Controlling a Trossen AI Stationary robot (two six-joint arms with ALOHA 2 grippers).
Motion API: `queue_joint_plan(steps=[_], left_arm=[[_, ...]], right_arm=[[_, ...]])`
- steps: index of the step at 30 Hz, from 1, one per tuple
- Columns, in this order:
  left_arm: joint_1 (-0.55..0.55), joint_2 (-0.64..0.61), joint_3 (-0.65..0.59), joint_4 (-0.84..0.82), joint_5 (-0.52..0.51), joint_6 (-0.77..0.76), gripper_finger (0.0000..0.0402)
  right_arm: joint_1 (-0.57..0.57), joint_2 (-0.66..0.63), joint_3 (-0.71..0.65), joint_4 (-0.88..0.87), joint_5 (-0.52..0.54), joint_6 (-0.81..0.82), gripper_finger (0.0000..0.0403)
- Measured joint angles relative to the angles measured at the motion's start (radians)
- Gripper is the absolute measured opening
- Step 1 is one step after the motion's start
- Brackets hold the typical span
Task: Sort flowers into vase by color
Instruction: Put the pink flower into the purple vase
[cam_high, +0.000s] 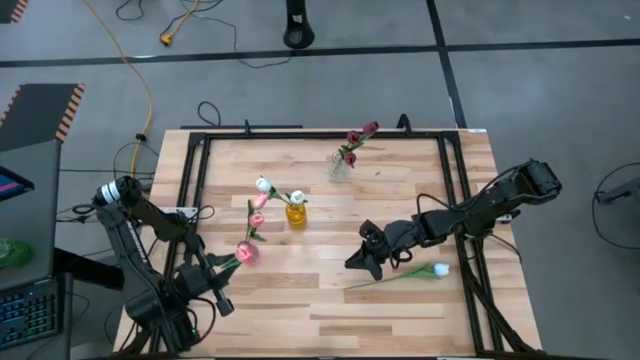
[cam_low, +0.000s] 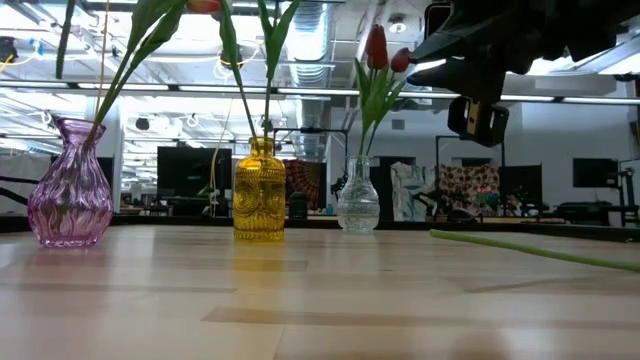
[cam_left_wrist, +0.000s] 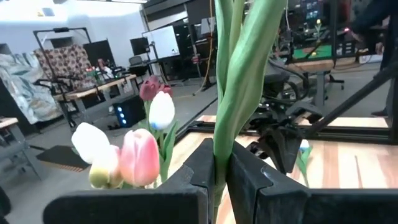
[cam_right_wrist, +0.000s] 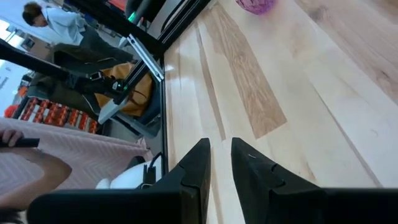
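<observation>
We work on a light wooden table (cam_high: 330, 300) edged by a black frame, standing on a grey floor with cables; the low view shows a workshop with benches and screens behind it.

From above we see three vases. The clear vase (cam_high: 340, 168) stands toward the far edge and carries the dark red tulips (cam_high: 358, 138). The yellow vase (cam_high: 296, 214) stands near the table's middle with white tulips (cam_high: 281, 191) in it. The pink vase (cam_high: 247, 252) is nearest the left arm and is seen almost end-on, so its shape is unclear there. The low view supplies this: it is a ribbed purple-pink glass vase, upright on the table at the left of the row, with green stems rising out of it.

The left gripper (cam_high: 208, 272) sits just beside the pink vase. Only the left wrist view shows its state: the fingers (cam_left_wrist: 249, 180) are clamped on a green stem (cam_left_wrist: 239, 81), with pink and white heads visible beyond.

One white tulip (cam_high: 441, 269) lies flat on the table, its stem pointing left toward the left arm's side. The right gripper (cam_high: 362, 258) is just beside the stem's end; from above we cannot tell contact. The low view shows it well above the stem. The right wrist view shows its fingers (cam_right_wrist: 193, 171) slightly apart, holding nothing, over bare wood.
</observation>
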Motion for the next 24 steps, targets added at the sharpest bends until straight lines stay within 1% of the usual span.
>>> queue_joint_plan(steps=[3,7,9,14,17,20,24], left_arm=[[0.005,0.000,0.000,-0.060,0.000,-0.061,0.0016],[0.007,0.000,-0.013,-0.074,-0.003,-0.074,0.0016],[0.014,0.000,-0.041,-0.077,-0.003,-0.094,0.0016],[0.032,-0.027,-0.138,-0.084,-0.007,-0.221,0.0016],[0.034,-0.053,-0.183,-0.084,-0.015,-0.261,0.0015],[0.034,-0.075,-0.213,-0.083,-0.009,-0.281,0.0015],[0.034,-0.102,-0.216,-0.083,-0.007,-0.297,0.0015]], right_arm=[[-0.001,0.000,0.000,0.000,0.010,-0.001,0.0093],[-0.001,0.000,0.000,0.000,0.021,-0.003,0.0093],[-0.001,0.000,0.000,0.000,0.023,-0.003,0.0093],[-0.001,0.000,0.000,0.000,0.023,-0.003,0.0093],[-0.001,0.000,0.000,0.000,0.023,-0.003,0.0093],[-0.001,0.000,0.000,0.000,0.023,-0.003,0.0093],[-0.001,0.000,0.000,0.000,0.023,-0.003,0.0093]])
